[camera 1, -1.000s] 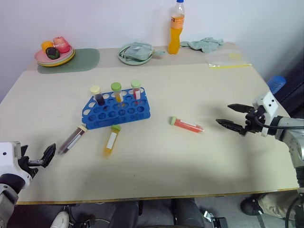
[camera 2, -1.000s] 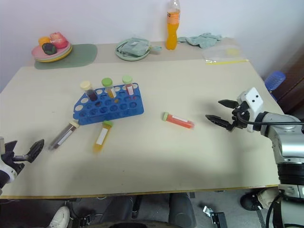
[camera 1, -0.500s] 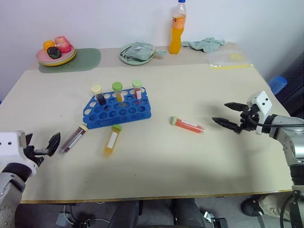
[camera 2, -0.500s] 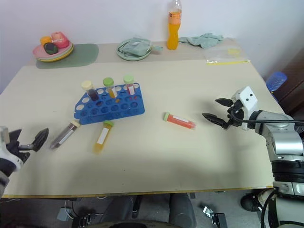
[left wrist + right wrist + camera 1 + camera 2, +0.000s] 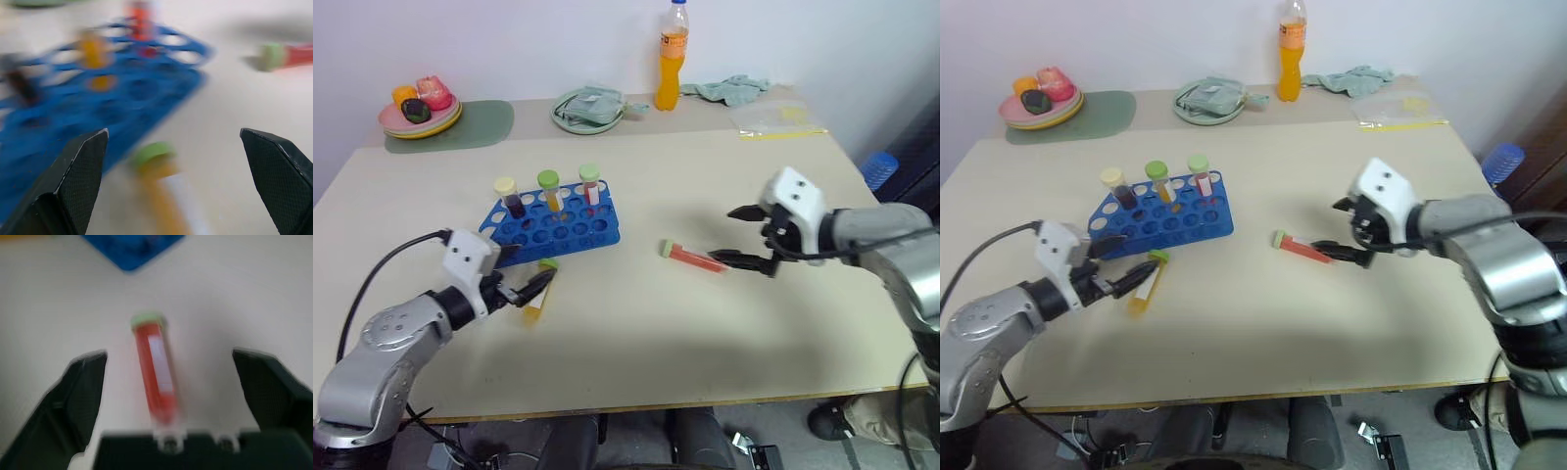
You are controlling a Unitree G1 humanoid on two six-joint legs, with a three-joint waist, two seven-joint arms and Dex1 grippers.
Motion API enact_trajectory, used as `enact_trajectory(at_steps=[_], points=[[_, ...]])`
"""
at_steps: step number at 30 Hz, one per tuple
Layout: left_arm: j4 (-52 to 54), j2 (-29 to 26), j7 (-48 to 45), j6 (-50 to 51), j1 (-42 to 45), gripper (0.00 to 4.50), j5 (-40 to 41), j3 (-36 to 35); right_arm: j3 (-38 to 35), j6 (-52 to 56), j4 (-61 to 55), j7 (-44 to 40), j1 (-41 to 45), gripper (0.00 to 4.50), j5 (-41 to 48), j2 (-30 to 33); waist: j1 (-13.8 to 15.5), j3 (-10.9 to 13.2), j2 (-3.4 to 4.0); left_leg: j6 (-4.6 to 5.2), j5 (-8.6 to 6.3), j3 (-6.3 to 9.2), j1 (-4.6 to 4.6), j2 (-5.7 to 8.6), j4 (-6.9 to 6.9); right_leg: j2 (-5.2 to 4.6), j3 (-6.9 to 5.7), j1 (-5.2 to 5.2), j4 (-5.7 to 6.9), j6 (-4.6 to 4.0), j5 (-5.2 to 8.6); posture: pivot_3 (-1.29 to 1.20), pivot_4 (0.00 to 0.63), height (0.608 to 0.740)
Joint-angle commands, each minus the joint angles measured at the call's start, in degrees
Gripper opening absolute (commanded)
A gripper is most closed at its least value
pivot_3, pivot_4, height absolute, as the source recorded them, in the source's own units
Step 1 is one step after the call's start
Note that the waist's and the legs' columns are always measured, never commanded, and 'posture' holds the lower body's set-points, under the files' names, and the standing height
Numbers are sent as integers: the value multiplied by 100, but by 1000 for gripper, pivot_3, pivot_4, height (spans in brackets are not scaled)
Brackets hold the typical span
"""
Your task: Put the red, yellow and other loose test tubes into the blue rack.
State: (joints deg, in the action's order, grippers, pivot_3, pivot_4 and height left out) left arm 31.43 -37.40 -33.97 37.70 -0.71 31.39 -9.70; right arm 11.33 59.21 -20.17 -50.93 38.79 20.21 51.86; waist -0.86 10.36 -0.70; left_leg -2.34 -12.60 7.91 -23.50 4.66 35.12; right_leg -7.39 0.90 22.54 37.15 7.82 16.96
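Blue plastic, the rack [image 5: 551, 223] sits mid-bench with three capped tubes [image 5: 548, 190] standing upright in its far row, so we still have loose ones to load. Our right gripper [image 5: 745, 236] has its jaws wide, straddling the tail of the red tube [image 5: 695, 258], which lies flat on the bench [image 5: 705, 333] to the right of the rack; that looks like lining up for a pinch along its length. Our left gripper [image 5: 521, 276] also has wide jaws, set over the yellow tube [image 5: 1143, 289] lying just in front of the rack. A second ago both arms hung out near the bench edges; they have since swung inward to the tubes. We cannot make out the dark tube now.
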Motion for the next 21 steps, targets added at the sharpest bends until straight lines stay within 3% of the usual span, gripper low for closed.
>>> enact_trajectory(at_steps=[1,7,15,18,21], points=[[193,-40,-373,-342,170,4443,-203,613,966,760,397,11,872,4500,-238,-348,7,0,-1,0,0,1,-1,0,-1,1,0,2,0,0,0,0,150,740],[534,53,-563,-513,126,4443,-354,1295,2161,1139,1697,-174,2046,4500,-575,-938,12,1,-1,0,0,4,-15,2,0,0,0,15,0,4,-3,0,150,740],[926,104,-438,-701,-408,4443,-643,1614,3037,852,3037,-592,2647,4500,-1149,-1327,-7,2,2,-1,0,3,-17,1,-2,4,2,23,6,10,-7,0,150,740],[861,151,-412,-873,-554,4500,-787,1638,3098,924,3316,-616,2762,3696,-1270,-1482,-17,3,3,-1,0,3,-16,-2,-2,8,3,25,8,9,-7,0,150,740],[704,217,-428,-1062,-633,4500,-921,1679,3127,1003,3390,-713,2872,2207,-1328,-1583,-7,3,4,-1,1,2,-16,-4,-3,10,3,26,8,7,-9,0,150,740]])
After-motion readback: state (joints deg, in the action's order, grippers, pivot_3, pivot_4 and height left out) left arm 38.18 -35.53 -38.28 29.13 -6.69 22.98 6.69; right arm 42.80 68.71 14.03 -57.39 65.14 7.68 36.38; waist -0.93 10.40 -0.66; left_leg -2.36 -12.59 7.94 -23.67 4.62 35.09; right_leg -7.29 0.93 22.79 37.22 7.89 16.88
